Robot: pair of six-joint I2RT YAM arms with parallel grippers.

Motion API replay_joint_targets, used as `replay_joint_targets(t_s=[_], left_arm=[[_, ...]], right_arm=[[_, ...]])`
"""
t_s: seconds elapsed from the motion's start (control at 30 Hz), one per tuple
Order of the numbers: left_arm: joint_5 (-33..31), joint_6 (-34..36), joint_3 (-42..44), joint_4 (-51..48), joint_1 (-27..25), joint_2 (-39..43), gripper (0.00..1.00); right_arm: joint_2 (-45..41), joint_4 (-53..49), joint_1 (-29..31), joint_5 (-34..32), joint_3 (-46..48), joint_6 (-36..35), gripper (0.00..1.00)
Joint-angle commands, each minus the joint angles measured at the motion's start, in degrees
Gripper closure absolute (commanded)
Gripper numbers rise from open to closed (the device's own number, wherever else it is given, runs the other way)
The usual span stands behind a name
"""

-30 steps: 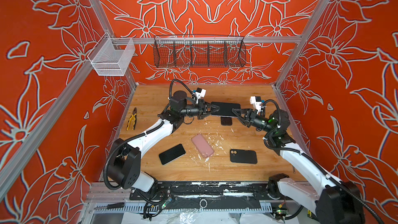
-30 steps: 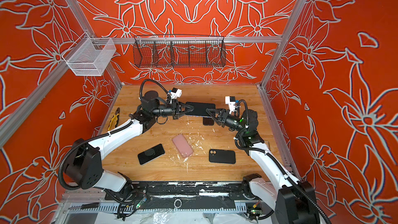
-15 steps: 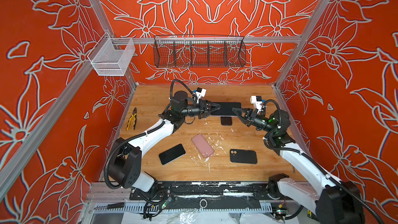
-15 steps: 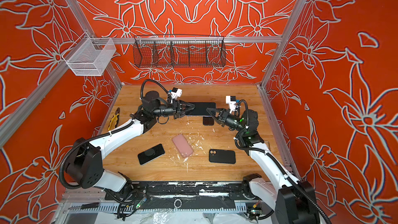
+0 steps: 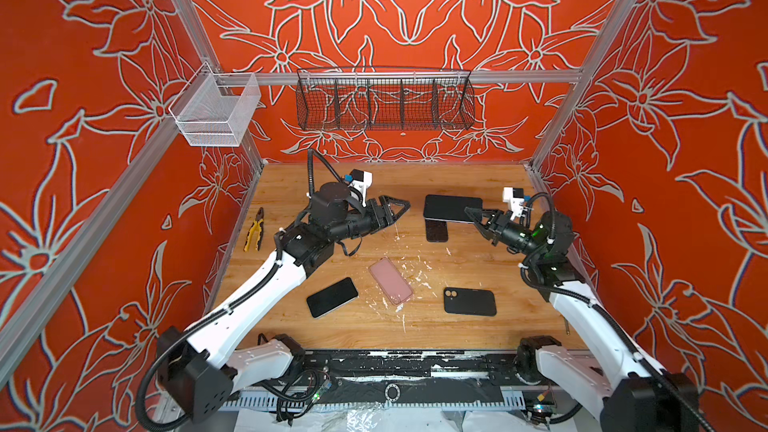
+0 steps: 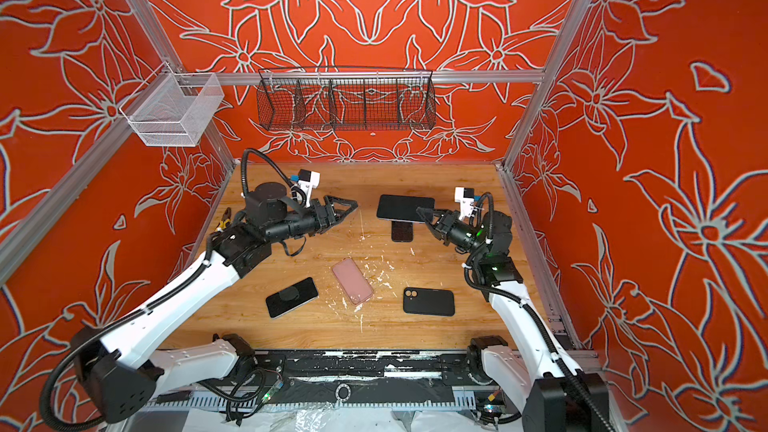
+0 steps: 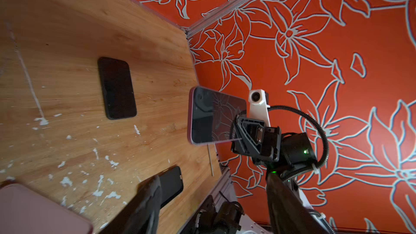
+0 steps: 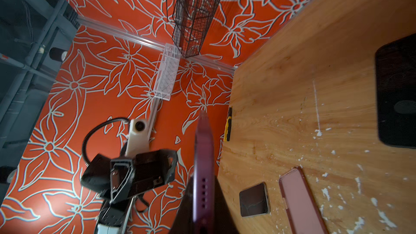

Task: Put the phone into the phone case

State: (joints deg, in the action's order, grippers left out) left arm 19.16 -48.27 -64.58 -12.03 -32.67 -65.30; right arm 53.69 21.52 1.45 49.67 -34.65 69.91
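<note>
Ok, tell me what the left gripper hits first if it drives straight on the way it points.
Most likely the phone held in the shut right gripper; it sits nearly dead ahead of the open left gripper. Exact height alignment is hard to judge.

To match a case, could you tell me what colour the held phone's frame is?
Pinkish purple; the phone shows its edge best in the right wrist view.
</note>
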Motion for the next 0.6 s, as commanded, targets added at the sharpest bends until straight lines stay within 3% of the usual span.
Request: replay_joint_targets(t_s=[0.0,0.13,0.3,0.4,0.57], left_arm=[[-17.62,6.55,-1.99,-18.69,-4.57,-0.77,0.30],[-22.61,4.74,-2.68,-23.60,-12.87,-7.26,0.34],[-24.80,5.08,-8.29,-25.06,-23.01,-21.97,0.36],[-23.84,6.18,-14.40,-26.42,-26.31,-30.66,0.37],[-20.33,6.38,-20.77,-26.57,-28.05,-40.92,0.44]], right_arm=[[-3.06,-4.26,-4.74,2.38,0.45,-3.42,1.00],[-7.20,-22.73,-10.51,0.67,-0.62,-14.70,1.00],[-14.16,-39.34,-16.46,-3.87,-0.64,-24.46,1.00],[-18.45,-48.62,-17.60,-9.39,-1.82,-29.91,1.00],[-22.56,-54.43,-17.89,-13.23,-2.42,-32.45,1.00]])
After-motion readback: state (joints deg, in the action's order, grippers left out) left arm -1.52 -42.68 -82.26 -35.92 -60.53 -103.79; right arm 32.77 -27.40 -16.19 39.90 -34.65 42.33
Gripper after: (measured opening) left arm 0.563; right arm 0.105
